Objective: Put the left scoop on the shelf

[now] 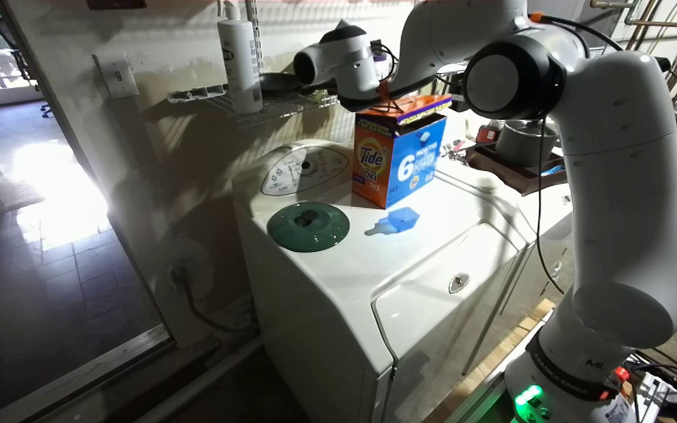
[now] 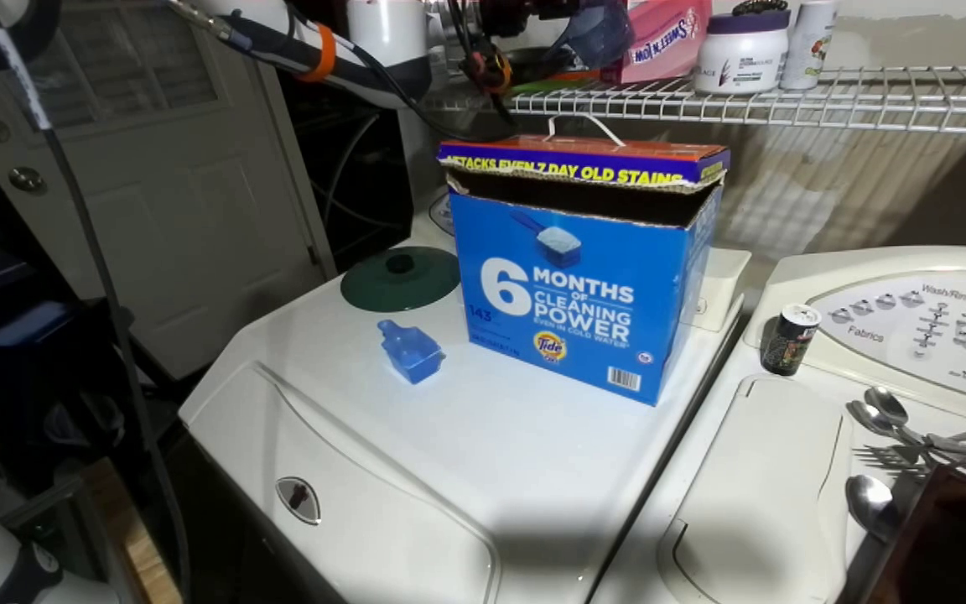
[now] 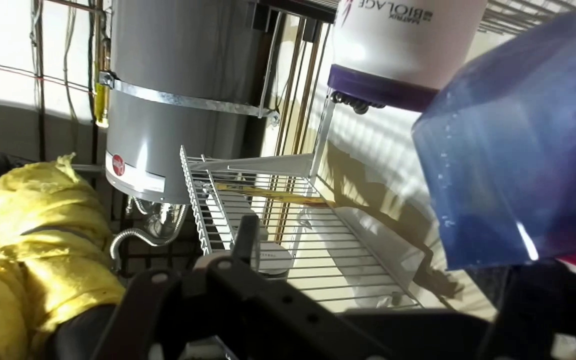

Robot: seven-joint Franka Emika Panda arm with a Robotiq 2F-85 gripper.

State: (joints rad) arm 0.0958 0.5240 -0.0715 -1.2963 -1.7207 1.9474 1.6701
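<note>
Blue Tide box [image 2: 567, 277] reads "6 MONTHS", gaping under lid. Scoop [image 2: 602, 35] near shelf [image 2: 894, 102], left of Biolage jar [image 2: 739, 63]; end effector [image 3: 390, 267] spread apart.

Blue-and-orange cardboard box [image 2: 579, 281]: "Tide", "143". White purple-lidded plastic jar [image 3: 400, 55]: "Matrix Biolage". Pink packet [image 2: 662, 42]: "Sweet'N Low". Pale control panel [image 2: 940, 323]: "Wash/Rinse".
</note>
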